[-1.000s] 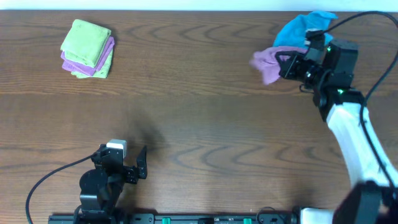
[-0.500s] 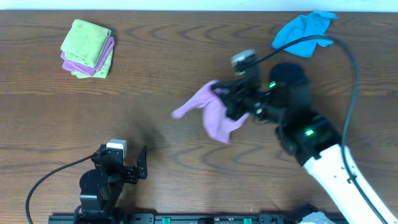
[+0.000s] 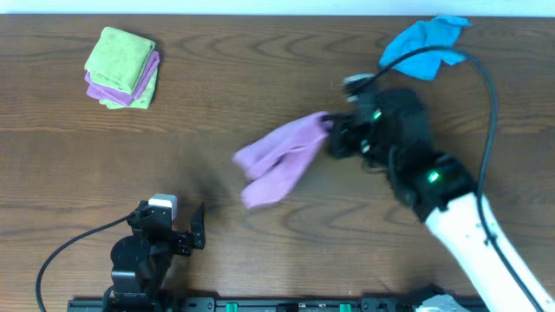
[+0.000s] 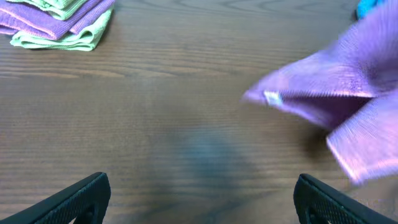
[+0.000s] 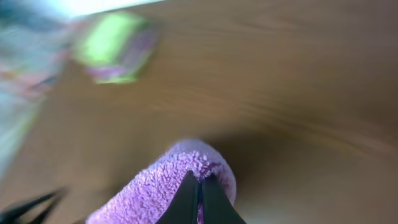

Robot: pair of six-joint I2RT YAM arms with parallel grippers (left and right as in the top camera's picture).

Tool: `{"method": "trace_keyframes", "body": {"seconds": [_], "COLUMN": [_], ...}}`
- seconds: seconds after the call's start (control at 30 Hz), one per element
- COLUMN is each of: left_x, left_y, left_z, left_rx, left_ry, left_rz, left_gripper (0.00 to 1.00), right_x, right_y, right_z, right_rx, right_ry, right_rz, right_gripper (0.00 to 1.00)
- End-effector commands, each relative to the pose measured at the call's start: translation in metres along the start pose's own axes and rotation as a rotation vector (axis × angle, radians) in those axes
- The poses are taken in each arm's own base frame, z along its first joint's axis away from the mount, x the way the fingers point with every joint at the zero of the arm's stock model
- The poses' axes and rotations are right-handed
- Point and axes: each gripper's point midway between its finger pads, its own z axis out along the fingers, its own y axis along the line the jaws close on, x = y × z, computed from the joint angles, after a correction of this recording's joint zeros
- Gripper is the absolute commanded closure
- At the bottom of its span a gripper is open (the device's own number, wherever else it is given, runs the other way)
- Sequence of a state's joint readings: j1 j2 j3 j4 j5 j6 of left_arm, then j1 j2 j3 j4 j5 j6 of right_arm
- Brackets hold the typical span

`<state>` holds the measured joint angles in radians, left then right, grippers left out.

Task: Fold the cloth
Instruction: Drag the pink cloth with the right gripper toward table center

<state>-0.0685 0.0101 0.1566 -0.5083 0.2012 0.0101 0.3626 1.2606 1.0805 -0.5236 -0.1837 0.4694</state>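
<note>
Overhead: one blue cloth (image 3: pixel 421 43) and one folded stack (image 3: pixel 123 68) sit apart from the mauve cloth (image 3: pixel 277 160). Right gripper (image 3: pixel 332 137) clenches it; left gripper (image 3: pixel 178 227) gapes.

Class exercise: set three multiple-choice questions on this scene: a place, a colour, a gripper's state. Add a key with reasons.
1. Where does the stack of folded cloths lie on the table?
A) near right
B) under the right arm
C) far left

2. What colour is the cloth in the right gripper?
A) lime green
B) mauve-purple
C) white

3. How does the left gripper stand?
A) open, empty
B) shut on the cloth
C) shut, empty

Key: 1 C, it sits near the far left corner; 2 B, the shut gripper pinches purple terry; 3 A, its fingers stand wide apart over bare wood.
</note>
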Motion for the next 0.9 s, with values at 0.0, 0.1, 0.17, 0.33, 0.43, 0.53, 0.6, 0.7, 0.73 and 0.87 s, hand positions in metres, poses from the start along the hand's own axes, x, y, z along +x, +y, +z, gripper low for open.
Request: {"method": "trace_keyframes", "body": {"seconds": [0.0,0.1,0.17,0.33,0.43,0.53,0.6,0.7,0.73,0.87], "left_x": [0.005,0.005,0.005,0.005,0.005,0.005,0.005,0.005,0.005,0.005], "left_y": [0.002,0.002,0.002,0.002,0.002,0.002,0.002,0.002,0.002,0.002], "left_z": [0.002,0.002,0.002,0.002,0.002,0.002,0.002,0.002,0.002,0.002], "left_rx": [-0.007,-0.007,-0.007,-0.007,-0.007,-0.007,-0.007,-0.007,-0.007,-0.007], "left_ry": [0.008,0.008,0.008,0.008,0.008,0.008,0.008,0.008,0.008,0.008], "left_rz": [-0.006,-0.006,-0.006,-0.006,-0.006,-0.006,-0.006,-0.006,-0.006,-0.006], "left_gripper": [0.05,0.05,0.05,0.05,0.05,0.05,0.05,0.05,0.05,0.04], "right_x": [-0.008,0.0,0.002,0.012,0.027,0.041,0.047,0.047,0.045,0.041], "right_y": [-0.089,-0.103,-0.105,-0.096,-0.083,-0.072,-0.068,-0.075,-0.082,-0.098], "right_z": [0.009,0.025,0.027,0.028,0.034,0.046,0.06,0.079,0.084,0.109], "right_rx": [0.305,0.249,0.247,0.232,0.205,0.201,0.217,0.282,0.326,0.385], "right_ry": [-0.026,0.058,0.07,0.127,0.189,0.238,0.252,0.245,0.233,0.23], "right_rz": [0.226,0.273,0.249,0.073,-0.071,-0.208,-0.279,-0.368,-0.385,-0.507], "right_gripper": [0.83,0.01,0.01,0.01,0.08,0.13,0.18,0.18,0.18,0.2]}}
